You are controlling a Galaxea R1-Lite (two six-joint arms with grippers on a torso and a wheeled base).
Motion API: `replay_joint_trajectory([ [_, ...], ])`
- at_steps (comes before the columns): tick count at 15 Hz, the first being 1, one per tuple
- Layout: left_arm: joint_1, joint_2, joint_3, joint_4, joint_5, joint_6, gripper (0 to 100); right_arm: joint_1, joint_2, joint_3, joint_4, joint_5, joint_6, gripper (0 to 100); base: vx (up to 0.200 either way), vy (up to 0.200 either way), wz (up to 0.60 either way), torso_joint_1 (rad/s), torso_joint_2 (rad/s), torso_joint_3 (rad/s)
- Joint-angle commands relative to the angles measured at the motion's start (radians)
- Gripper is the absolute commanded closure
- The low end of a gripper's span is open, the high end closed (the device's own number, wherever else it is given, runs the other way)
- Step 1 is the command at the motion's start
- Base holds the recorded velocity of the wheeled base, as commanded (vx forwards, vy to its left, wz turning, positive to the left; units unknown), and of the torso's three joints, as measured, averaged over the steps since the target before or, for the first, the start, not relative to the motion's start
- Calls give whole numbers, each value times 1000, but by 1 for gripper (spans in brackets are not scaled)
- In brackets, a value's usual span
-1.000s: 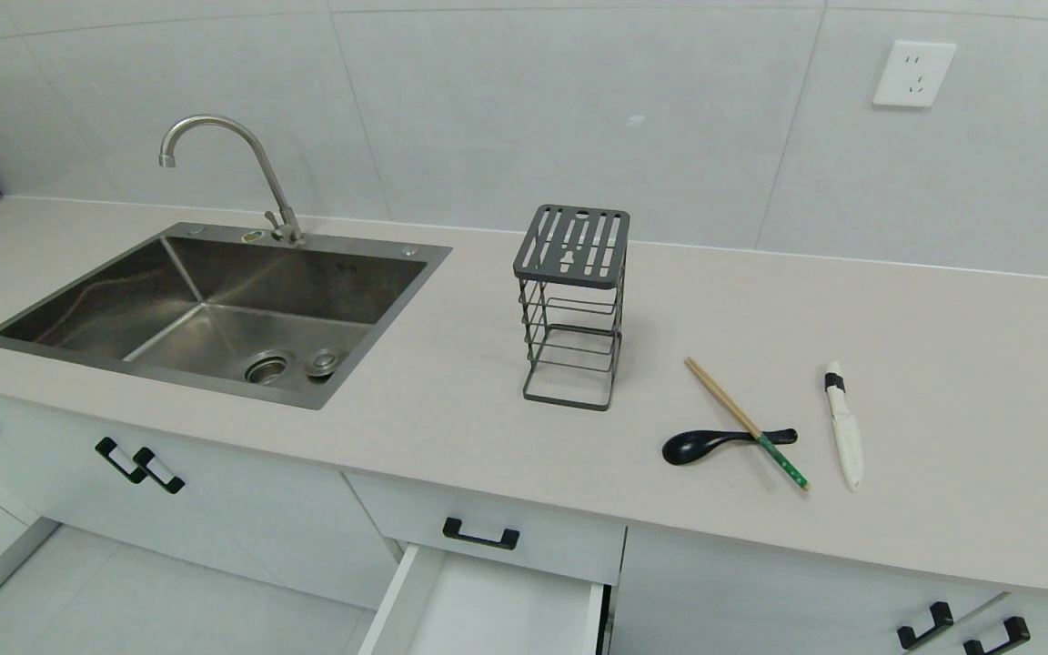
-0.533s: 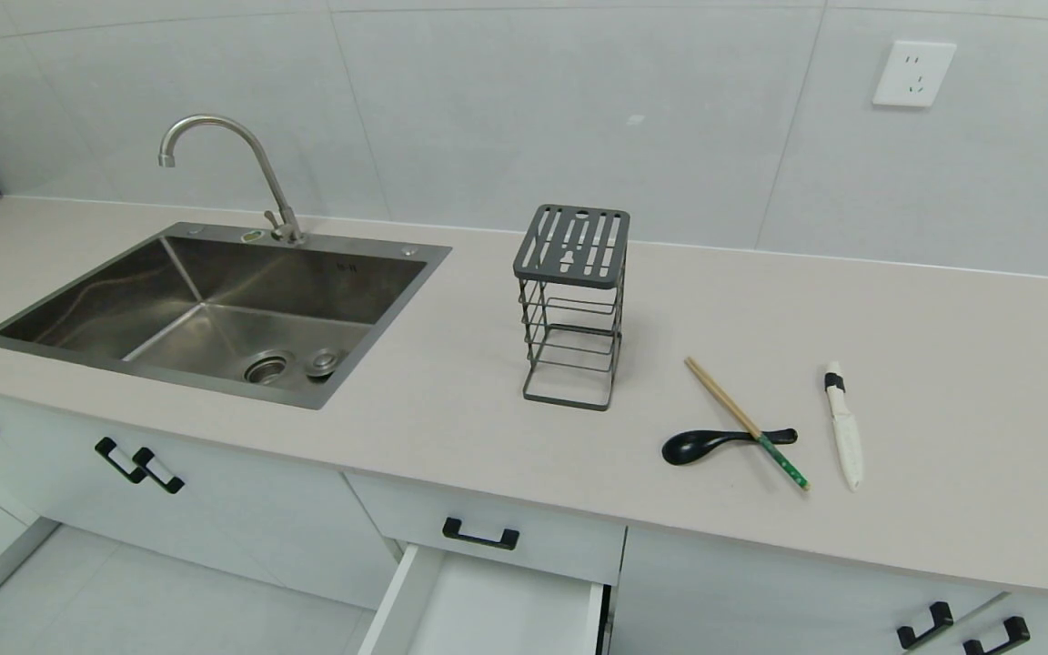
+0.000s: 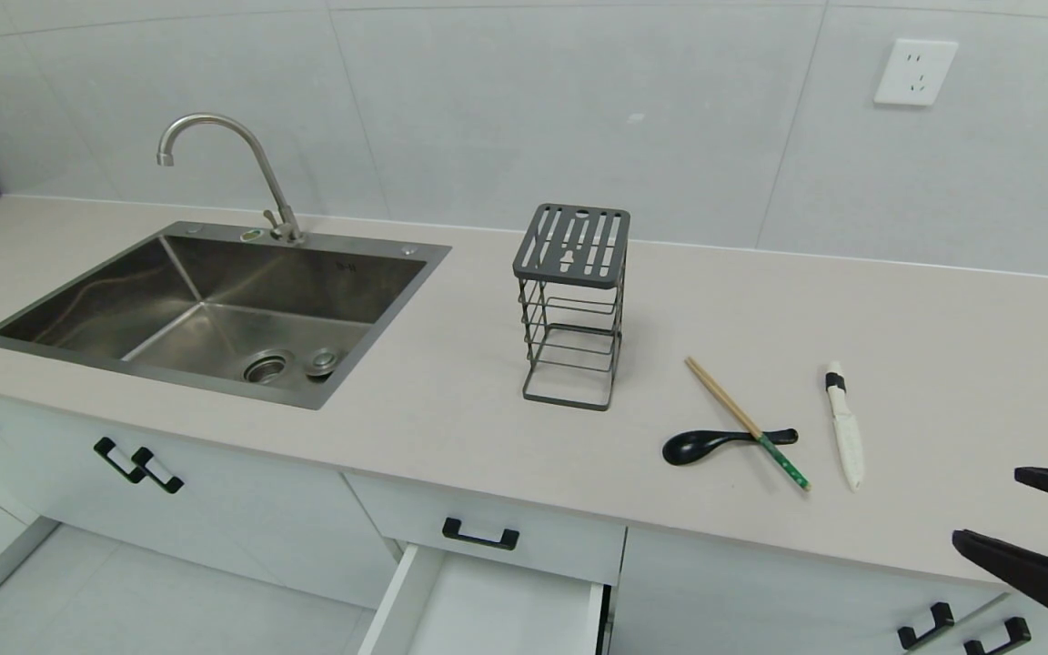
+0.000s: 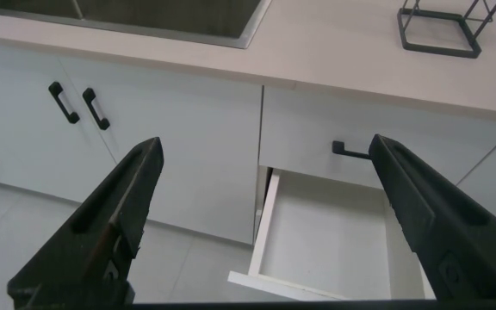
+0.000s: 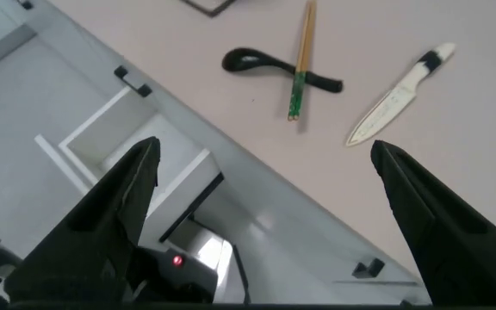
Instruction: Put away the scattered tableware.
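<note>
On the counter's right part lie a black spoon (image 3: 715,444) (image 5: 269,67), a pair of chopsticks (image 3: 746,423) (image 5: 300,60) crossing its handle, and a white knife (image 3: 844,426) (image 5: 398,95) to their right. A dark wire rack (image 3: 573,305) with a slotted top stands mid-counter, left of them. My right gripper (image 3: 1033,518) (image 5: 265,220) is open at the counter's front right, off the edge and apart from the knife. My left gripper (image 4: 265,215) is open well above the counter's front edge, facing the open drawer (image 4: 325,237).
A steel sink (image 3: 215,305) with a curved faucet (image 3: 242,164) takes the counter's left. The white drawer (image 3: 488,605) (image 5: 136,146) stands pulled out under the counter's middle. Cabinet doors with black handles (image 3: 137,464) lie left. A wall socket (image 3: 913,71) sits at the back right.
My right gripper has come into the head view at the lower right. The tableware and rack have not moved.
</note>
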Motion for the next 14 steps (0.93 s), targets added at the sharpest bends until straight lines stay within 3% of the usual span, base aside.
replay_joint_trajectory([
  [1, 0, 1, 0, 0, 1, 0, 0, 18, 224, -62, -51, -1, -19, 0, 0, 0, 0, 0, 0, 0],
  [6, 0, 1, 0, 0, 1, 0, 0, 97, 499, -211, -139, -50, -41, 0, 0, 0, 0, 0, 0, 0],
  [14, 0, 1, 0, 0, 1, 0, 0, 141, 651, -254, -140, -174, -41, 0, 0, 0, 0, 0, 0, 0],
])
